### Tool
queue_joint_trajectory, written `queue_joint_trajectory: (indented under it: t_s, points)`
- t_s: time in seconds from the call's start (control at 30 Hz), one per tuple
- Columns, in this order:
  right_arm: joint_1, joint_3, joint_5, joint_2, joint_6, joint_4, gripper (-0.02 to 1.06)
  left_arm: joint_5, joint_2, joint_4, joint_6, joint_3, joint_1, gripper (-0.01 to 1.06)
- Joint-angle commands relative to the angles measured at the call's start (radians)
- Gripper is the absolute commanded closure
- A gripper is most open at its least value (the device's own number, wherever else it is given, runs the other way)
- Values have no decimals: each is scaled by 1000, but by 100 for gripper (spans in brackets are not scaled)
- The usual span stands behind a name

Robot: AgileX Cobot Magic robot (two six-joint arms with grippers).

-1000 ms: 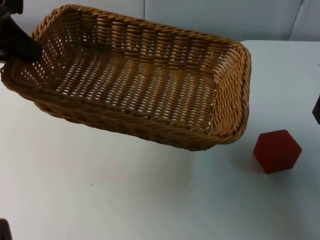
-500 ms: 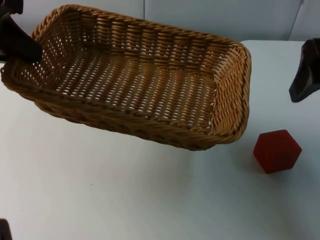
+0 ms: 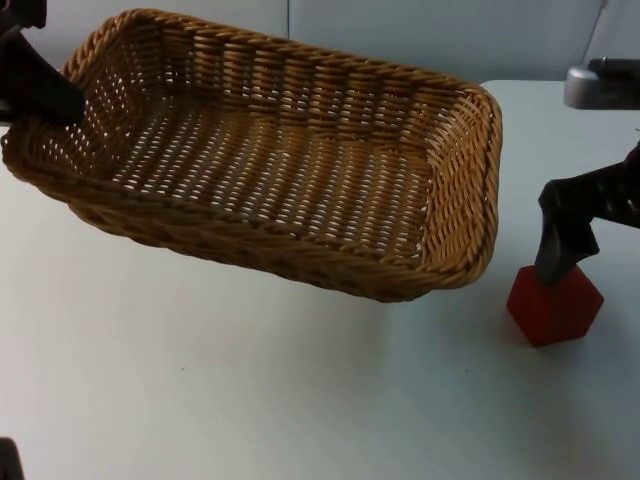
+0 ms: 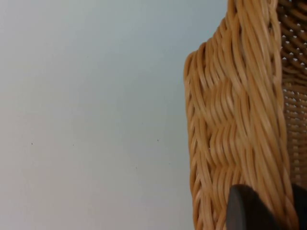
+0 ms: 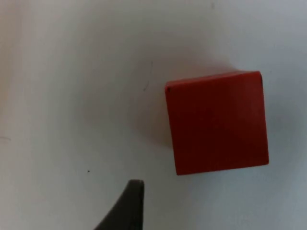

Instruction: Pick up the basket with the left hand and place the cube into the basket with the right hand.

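White table, grey wall behind.

Basket: wicker, rectangular, empty. Raised off the table and tilted, shadow beneath; held so, by judgement, to keep the open top free for a drop from above. Near short end toward the cube, far short end at the left gripper.

Left gripper: at the basket's far short end, clamped on the rim there. In the left wrist view, one black fingertip pressed against the outer weave of the basket, table beyond. Closed on the wall, bearing the load.

Cube: red, flat on the table, just beside the basket's near corner, apart from it. Not yet lifted.

Right gripper: above and to one side of the cube, lower fingertip overlapping it only in the top view; no contact. Holding nothing. Spread of the fingers not to be told from these views. In the right wrist view, cube ahead of and off to one side of the visible fingertip, clear gap between them, square to the view.

Step in hand, by judgement: approach for the grasp. Cube off-centre to the gripper, so some sideways correction likely needed before closing.

Remaining: grasp, lift, carry over the rim, release.
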Motion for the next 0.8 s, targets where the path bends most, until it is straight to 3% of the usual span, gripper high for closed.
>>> queue_joint_trajectory:
  t_s: [0.0,0.57,0.77]
  points:
    - [-8,-10,-34,16,-6,-11,7,18,-13,-41,-5,1,0,105]
    - [-51,-11,-136,73,-79,-30,8,16,-13,-41,-5,1,0,105]
    - [-51,-78,-89,106,-105,-2,8,16,-13,-41,-5,1,0,105]
